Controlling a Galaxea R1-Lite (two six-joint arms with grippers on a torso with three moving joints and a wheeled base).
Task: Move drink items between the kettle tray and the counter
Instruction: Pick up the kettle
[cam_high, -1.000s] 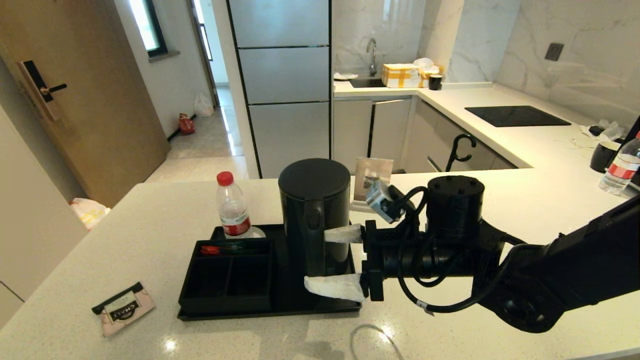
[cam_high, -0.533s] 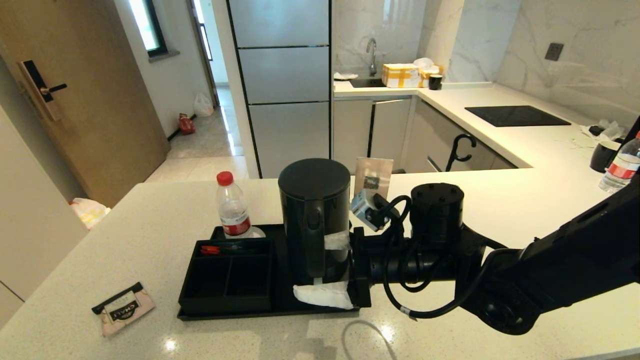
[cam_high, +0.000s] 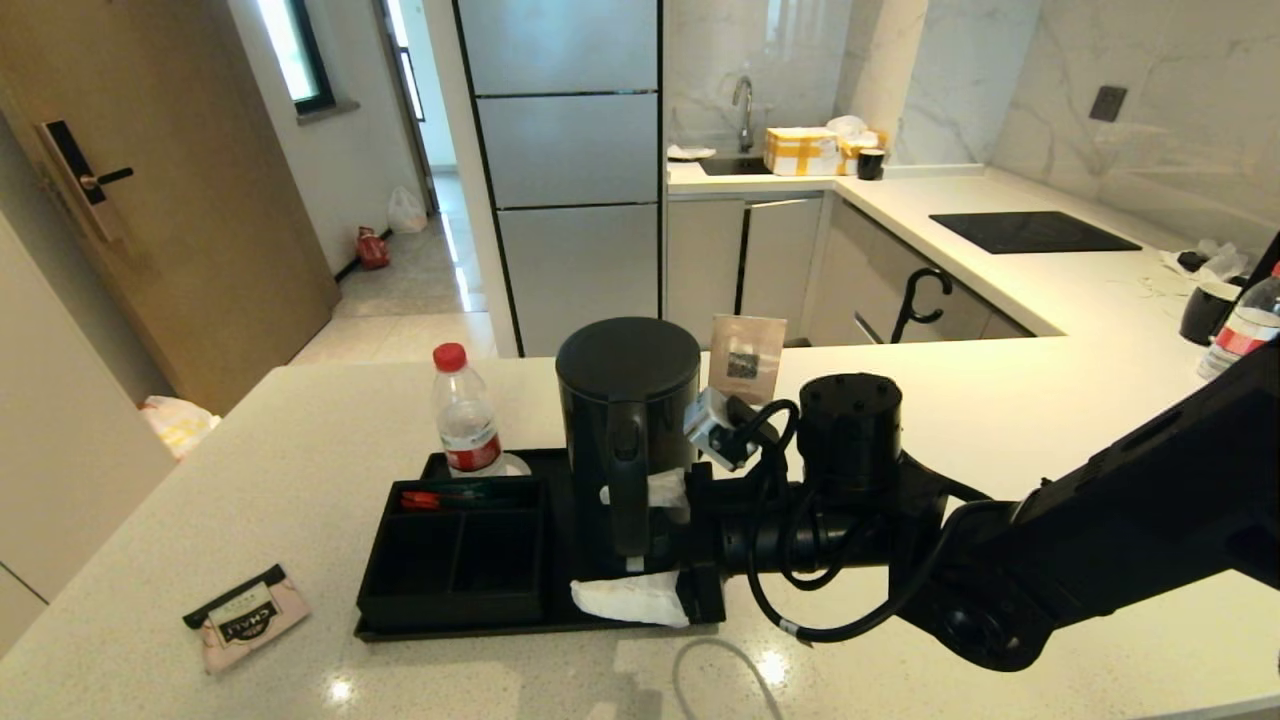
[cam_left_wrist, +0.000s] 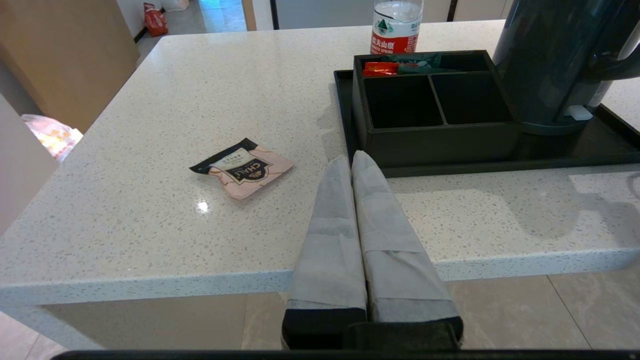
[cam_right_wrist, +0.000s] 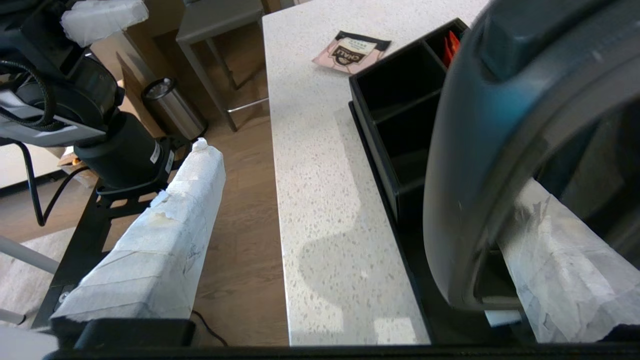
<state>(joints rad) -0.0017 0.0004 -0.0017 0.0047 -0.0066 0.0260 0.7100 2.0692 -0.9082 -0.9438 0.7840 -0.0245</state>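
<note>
right gripper (cam_high: 640, 545): open, fingers straddling kettle (cam_high: 628, 430) handle
kettle: upright on tray (cam_high: 400, 628)
left gripper (cam_left_wrist: 353, 161): closed, parked off counter (cam_high: 300, 450)
sachet (cam_high: 246, 617): 9 o'clock of tray

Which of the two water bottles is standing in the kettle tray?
The red-capped bottle at the kettle tray's far left corner, beside the kettle. The other bottle stands on the counter far to the right, partly cut off.

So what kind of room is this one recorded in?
Most likely a home or apartment kitchen: a stone counter with a sink faucet, an inset cooktop and a tall fridge. The kettle on its tray hints at serviced lodging.
</note>
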